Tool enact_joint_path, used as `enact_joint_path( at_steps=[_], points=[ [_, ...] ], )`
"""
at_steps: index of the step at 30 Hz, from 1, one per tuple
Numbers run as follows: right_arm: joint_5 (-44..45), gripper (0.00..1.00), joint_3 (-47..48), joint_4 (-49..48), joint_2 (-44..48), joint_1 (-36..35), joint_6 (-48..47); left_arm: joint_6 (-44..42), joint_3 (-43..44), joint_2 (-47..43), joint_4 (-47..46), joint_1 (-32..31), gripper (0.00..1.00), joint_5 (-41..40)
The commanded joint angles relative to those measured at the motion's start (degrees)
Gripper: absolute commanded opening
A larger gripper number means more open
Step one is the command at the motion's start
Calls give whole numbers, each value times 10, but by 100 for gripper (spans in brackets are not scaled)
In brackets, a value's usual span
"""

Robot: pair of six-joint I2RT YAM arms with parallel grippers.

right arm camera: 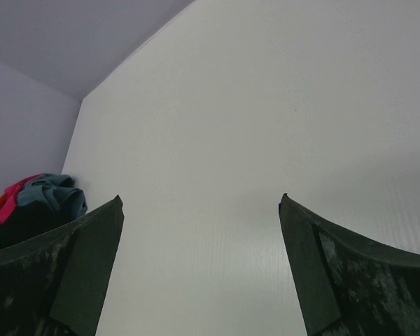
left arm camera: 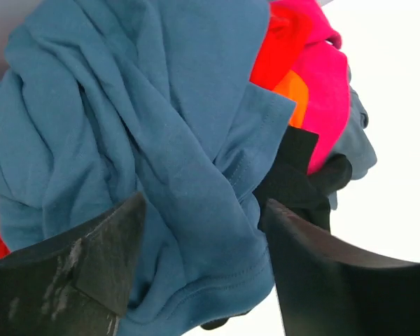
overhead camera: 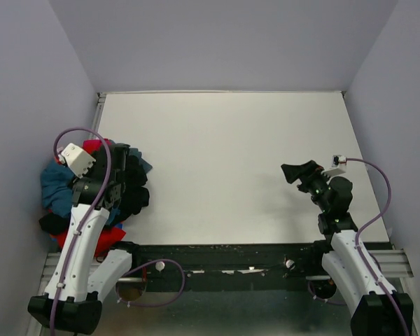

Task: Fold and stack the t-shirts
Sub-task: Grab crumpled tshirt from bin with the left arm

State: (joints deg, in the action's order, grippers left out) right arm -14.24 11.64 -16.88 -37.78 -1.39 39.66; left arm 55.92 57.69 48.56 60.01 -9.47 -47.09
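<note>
Left wrist view: left claw (left arm camera: 203, 234) has its fingers spread. The teal-blue t-shirt (left arm camera: 161, 126) is bunched directly ahead and fills the gap between them; cannot tell whether the pads touch cloth yet. Past the claw and to its right are a red t-shirt (left arm camera: 280, 49), a magenta t-shirt (left arm camera: 325, 84) and a sliver of an orange t-shirt (left arm camera: 299, 94). A black t-shirt (left arm camera: 294, 175) lies just beyond the right-hand finger. All are crumpled into one heap (overhead camera: 56, 189), none folded. From the top external view the heap lies under and around this claw. Right claw (right arm camera: 199, 210) also has its fingers apart with nothing between them. Bare table (overhead camera: 224, 140) lies ahead of it, and the heap is well off to its left. Judgement: the step in hand is the first pick, taking one shirt off the heap, so the task has barely begun. The next move calls for pinching a single teal fold and lifting it clear toward the open table on this claw's right. The risk is that the black and magenta shirts come along, tangled in it. The right claw will likely need to take a second corner.
</note>
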Motion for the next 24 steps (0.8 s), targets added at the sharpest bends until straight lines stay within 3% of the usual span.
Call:
enact_joint_path(
  at_steps=[1,3,5,14,17,20,22,24],
  points=[
    [1,100,2,-8,-5,2,5,20,-13,35,28,17,64,-12],
    [1,100,3,-8,-5,2,5,13,-19,46,13,20,38,2],
    [3,100,3,-7,-5,2,4,23,-2,55,33,20,0,-8],
    [1,100,5,-8,-12,2,6,-43,147,-10,-1,20,0,-2],
    [0,100,4,-10,-12,2,8,-134,186,-28,-106,20,0,115],
    [0,100,4,-10,-12,2,8,-208,188,-22,-247,20,0,332],
    [1,100,4,-9,-10,2,7,-212,201,10,-311,19,0,464],
    [5,100,2,-8,-5,2,7,-181,243,67,-337,10,0,530]
  ],
)
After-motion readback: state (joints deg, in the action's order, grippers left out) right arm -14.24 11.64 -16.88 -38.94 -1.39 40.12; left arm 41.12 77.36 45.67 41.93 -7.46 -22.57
